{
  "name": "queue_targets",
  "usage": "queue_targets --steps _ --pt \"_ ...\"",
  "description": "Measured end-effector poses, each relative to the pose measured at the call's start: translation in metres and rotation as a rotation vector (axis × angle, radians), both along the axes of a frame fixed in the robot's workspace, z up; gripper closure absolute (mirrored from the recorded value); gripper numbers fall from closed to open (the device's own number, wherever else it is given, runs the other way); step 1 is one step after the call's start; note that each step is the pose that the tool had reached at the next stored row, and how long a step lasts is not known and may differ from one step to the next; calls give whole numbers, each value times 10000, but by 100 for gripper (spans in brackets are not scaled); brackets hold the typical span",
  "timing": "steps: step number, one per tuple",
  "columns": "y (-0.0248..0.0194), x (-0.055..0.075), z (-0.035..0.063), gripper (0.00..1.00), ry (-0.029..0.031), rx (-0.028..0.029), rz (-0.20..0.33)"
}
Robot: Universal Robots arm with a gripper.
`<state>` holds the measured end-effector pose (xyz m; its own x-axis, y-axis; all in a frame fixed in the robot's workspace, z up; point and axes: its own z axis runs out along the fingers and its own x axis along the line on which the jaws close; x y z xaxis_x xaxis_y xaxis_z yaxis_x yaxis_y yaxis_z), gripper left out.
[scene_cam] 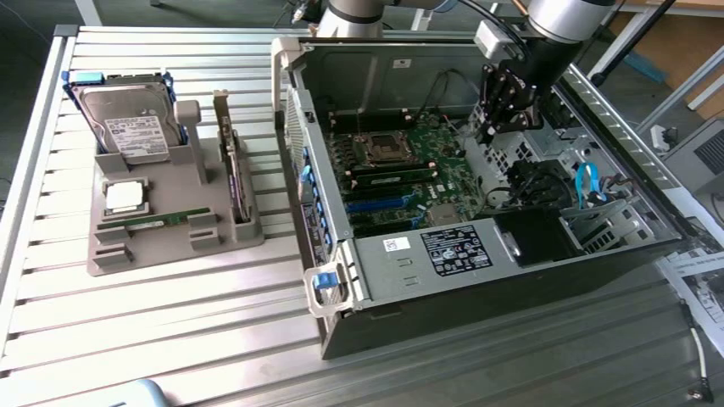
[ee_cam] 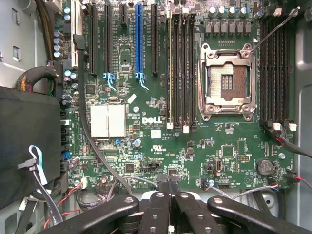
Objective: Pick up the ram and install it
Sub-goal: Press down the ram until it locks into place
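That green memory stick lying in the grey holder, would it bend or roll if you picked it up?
The ram looks like a thin, flat circuit board, so it is probably stiff and light, and unlikely to roll. Being so thin, it may snap or scratch if squeezed hard. It lies low in a slot of the grey holder, so it probably won't slide.

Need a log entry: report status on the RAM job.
Gripper shut, empty, above the open case's motherboard. Ram lying in the grey tray outside the case. Nothing blocking the tray.
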<state>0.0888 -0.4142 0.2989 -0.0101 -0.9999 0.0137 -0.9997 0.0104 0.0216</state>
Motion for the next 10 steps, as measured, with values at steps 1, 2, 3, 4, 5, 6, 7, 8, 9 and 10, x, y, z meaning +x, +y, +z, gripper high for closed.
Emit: queue_targets --steps 1,2,3,4,5,6,7,8,9,10 --pt "0 0 1 89 1 -3 -1" --pt "0 0 2 89 1 -4 -1" --pt "0 0 2 89 0 -4 0" --pt "0 0 2 89 0 -4 0" --pt "0 0 2 89 0 -4 -1" --pt "0 0 2 89 1 -4 0" --pt "0 0 2 89 0 -4 -1" --pt "0 0 2 89 0 -4 -1" --pt "0 0 2 89 0 -4 0" --pt "0 0 2 89 0 -4 -1"
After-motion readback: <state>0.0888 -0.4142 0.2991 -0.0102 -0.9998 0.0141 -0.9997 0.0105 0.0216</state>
